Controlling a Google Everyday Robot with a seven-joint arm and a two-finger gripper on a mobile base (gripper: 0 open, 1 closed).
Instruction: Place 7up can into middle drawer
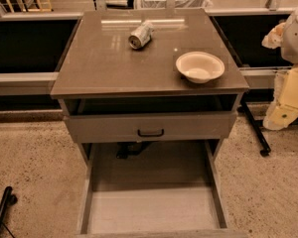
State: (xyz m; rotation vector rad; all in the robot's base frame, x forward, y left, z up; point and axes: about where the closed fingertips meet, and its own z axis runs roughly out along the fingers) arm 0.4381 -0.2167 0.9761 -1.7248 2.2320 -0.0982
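Your robot's hand [284,110] hangs at the right edge of the scene, out beside the cabinet and above the level of its top, well apart from everything on the counter [104,68]. You cannot tell whether it is spread or pressed together, and it carries nothing that shows.

Nearest to it on the counter is the cream bowl [199,66], upright close to the near right corner. Farther back and to the left lies the 7up can [140,34], tipped on its side near the middle of the far half, its shiny end turned toward the near left, clear of the bowl.

Under the counter a grey drawer front [150,127] with a black bar handle [150,132] sits pushed in. Below it the middle drawer [154,209] is pulled far out toward you, its pale floor bare between thin grey side walls. Speckled flooring [35,157] surrounds the cabinet.
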